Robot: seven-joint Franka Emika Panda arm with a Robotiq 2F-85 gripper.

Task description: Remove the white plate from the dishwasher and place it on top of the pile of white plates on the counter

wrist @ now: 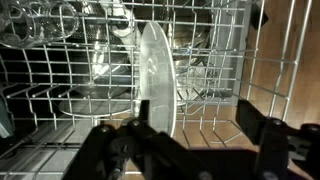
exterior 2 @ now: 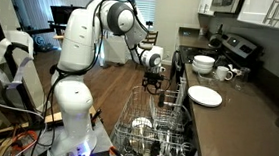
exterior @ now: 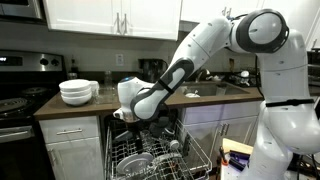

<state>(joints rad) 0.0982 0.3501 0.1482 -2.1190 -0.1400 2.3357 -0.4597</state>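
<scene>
Wrist view: the white plate [wrist: 155,80] stands on edge between the light wire tines of the dishwasher [wrist: 60,95] rack, in the middle of the picture. The gripper [wrist: 185,140] enters from 6 o'clock with its dark fingers [wrist: 100,145] spread wide. The plate's lower rim sits between them, nearer the 8 o'clock finger; contact cannot be told. Clear glassware [wrist: 40,20] lies at 11 o'clock.

In an exterior view the arm bends down from 1 o'clock and the gripper [exterior: 126,117] hangs just above the pulled-out dishwasher [exterior: 195,160] rack at 6 o'clock. A stack of deep white bowls [exterior: 78,92] stands on the counter [exterior: 100,104] at 9 o'clock.

In an exterior view the pile of white plates [exterior 2: 205,96] lies on the counter [exterior 2: 238,121] at 3 o'clock, with the bowls [exterior 2: 203,64] just beyond it. The gripper [exterior 2: 153,84] is over the rack's far end.
</scene>
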